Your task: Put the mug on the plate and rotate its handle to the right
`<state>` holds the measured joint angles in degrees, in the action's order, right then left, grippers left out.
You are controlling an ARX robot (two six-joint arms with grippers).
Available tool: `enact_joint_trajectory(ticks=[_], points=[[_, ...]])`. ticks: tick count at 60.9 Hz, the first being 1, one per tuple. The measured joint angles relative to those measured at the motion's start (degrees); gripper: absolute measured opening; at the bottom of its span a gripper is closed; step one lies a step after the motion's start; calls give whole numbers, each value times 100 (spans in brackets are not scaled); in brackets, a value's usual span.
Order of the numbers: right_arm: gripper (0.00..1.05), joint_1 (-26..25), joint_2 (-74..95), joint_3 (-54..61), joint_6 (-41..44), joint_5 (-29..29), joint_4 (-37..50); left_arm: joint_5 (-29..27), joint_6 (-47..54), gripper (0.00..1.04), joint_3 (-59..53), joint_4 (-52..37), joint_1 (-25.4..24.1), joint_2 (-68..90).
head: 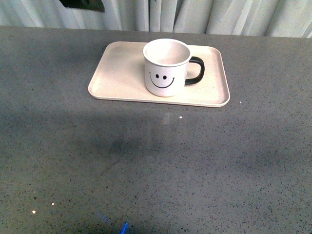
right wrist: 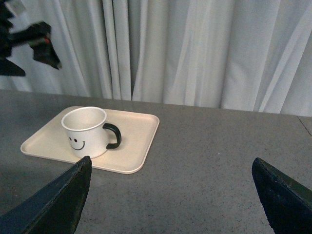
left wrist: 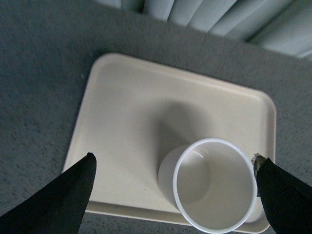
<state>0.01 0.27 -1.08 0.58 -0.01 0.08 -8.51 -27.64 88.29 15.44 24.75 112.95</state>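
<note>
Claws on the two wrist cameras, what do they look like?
Left claw: two matte black wedge-shaped fingers that taper to narrow tips, one tip scuffed pale. Right claw: the same dark wedges, with a faint greenish tint. No cables or markings show on either. The front view shows only part of one arm.

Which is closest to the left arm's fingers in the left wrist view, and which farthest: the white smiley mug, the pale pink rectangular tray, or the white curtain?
1. White mug, between the open left fingers.
2. Pale pink tray, under and beyond the mug.
3. White curtain, behind the grey table's far edge.
</note>
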Motion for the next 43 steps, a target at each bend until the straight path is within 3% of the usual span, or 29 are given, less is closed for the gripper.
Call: enact_joint_trajectory(ticks=[5, 11, 18, 23, 34, 43], points=[[96, 2, 0, 0, 0, 0, 0, 173, 258, 95, -734, -686, -146, -754], [95, 2, 0, 0, 0, -2, 0, -881, 1414, 78, -2387, -3410, -315, -1779], [95, 2, 0, 0, 0, 7, 0, -540, 2293, 57, -4511, -5366, -929, -3342], [96, 2, 0, 0, 0, 7, 0, -343, 2509, 40, -5722, -5713, -1338, -4321], [96, 2, 0, 0, 0, -2, 0, 57, 2660, 3, -7029, -5847, -1650, -5056], [96, 2, 0, 0, 0, 2, 0, 258, 2697, 1, -7495, -5860, -1821, -5630]])
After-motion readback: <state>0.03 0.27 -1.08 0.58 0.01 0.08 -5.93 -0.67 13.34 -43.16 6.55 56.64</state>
